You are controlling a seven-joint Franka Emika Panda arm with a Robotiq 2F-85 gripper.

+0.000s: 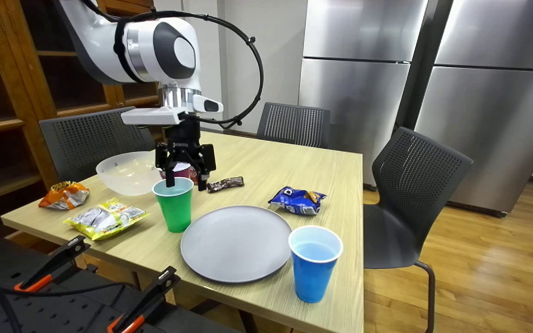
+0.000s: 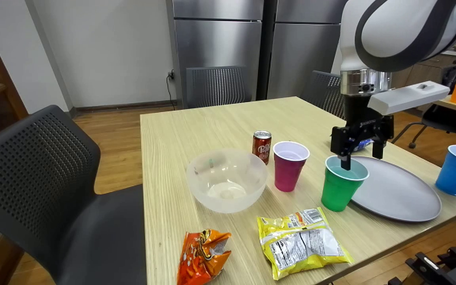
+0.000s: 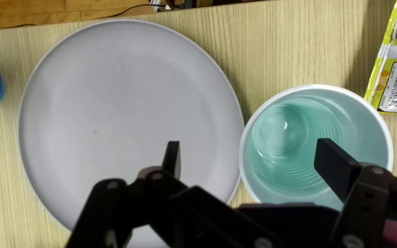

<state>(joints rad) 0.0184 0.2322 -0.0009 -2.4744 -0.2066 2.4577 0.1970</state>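
While its jaws stand wide apart with nothing gripped, the gripper [image 1: 186, 186] is positioned at the rim of a green cup [image 1: 175, 210]. One finger is over the cup's mouth; its counterpart is outside the rim and, in the wrist view, shows against a grey plate [image 1: 236, 245]. Whether the first finger dips below the rim cannot be determined. The green cup is upright on the wooden table [image 1: 266, 159], just beside the plate; contact between the two cannot be confirmed. Its interior is pale green with ribbed walls.

Near the cup, a yellow snack bag [image 2: 305, 241] lies with its printed label face up. A magenta cup [image 2: 289, 172] stands upright close by, with a red soda can [image 2: 261, 147] and a frosted bowl [image 2: 228, 202] just beside it. A brown wrapped bar [image 1: 226, 184] lies behind the gripper in an exterior view. Farther out are a blue snack bag [image 1: 296, 201], a blue cup [image 1: 312, 275] upright on the plate's opposite side, and an orange snack bag [image 2: 202, 259].

Dark grey chairs [image 1: 421, 180] with perforated backs stand around the table. At the greatest distance, stainless-steel refrigerators [image 1: 354, 101] stand side by side next to a pale wall [image 1: 266, 60].
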